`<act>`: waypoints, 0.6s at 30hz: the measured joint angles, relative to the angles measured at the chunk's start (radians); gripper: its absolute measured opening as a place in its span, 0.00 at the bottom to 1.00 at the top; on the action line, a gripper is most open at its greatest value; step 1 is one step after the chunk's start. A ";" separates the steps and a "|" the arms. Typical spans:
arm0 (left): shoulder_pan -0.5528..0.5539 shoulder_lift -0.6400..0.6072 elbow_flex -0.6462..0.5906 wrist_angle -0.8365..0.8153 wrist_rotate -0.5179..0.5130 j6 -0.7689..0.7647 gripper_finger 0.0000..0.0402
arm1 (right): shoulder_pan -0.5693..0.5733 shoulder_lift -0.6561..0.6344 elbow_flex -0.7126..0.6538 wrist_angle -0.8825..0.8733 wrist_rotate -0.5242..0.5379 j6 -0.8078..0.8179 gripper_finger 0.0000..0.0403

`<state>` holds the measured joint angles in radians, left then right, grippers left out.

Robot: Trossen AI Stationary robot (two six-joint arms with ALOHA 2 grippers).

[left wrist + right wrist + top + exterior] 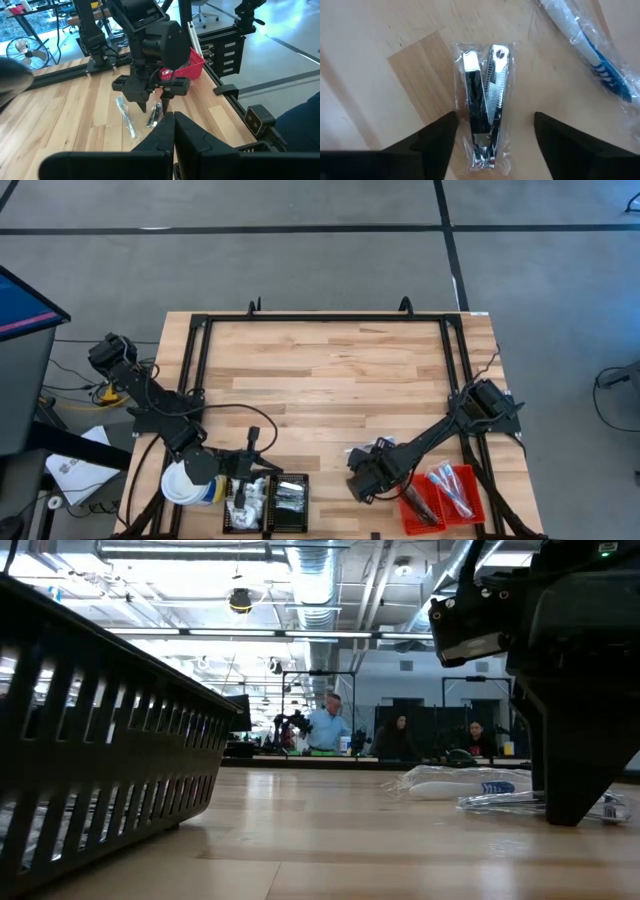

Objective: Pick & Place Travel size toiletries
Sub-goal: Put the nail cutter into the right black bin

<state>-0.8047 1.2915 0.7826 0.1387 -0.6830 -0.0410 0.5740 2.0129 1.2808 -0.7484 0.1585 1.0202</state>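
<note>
Past the left gripper (174, 131) with its fingers pressed together, the right gripper (153, 104) points down over two clear-wrapped toiletries (141, 116) lying on the wooden table (65, 110) (fingers spread apart), with a red tray (192, 65) just behind it.

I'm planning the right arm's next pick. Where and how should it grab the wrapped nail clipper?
Probably across the narrow middle of the nail clipper packet, from straight above. It lies flat on the table, its long axis running between the right claw fingers, which stand open either side.
</note>
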 joint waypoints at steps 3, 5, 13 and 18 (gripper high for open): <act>0.000 0.000 0.000 0.000 0.000 0.000 0.00 | -0.004 0.001 0.000 0.003 0.000 0.009 0.55; 0.000 0.000 0.000 0.001 0.000 0.000 0.00 | -0.006 0.000 0.000 0.003 -0.004 0.009 0.46; 0.000 0.000 0.000 0.002 0.000 0.002 0.00 | -0.013 0.010 0.062 -0.009 0.031 -0.079 0.09; 0.000 0.000 0.000 0.002 0.000 0.003 0.00 | -0.017 0.010 0.163 -0.019 0.128 -0.172 0.12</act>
<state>-0.8047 1.2915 0.7826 0.1410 -0.6833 -0.0380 0.5568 2.0232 1.4434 -0.7677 0.2861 0.8479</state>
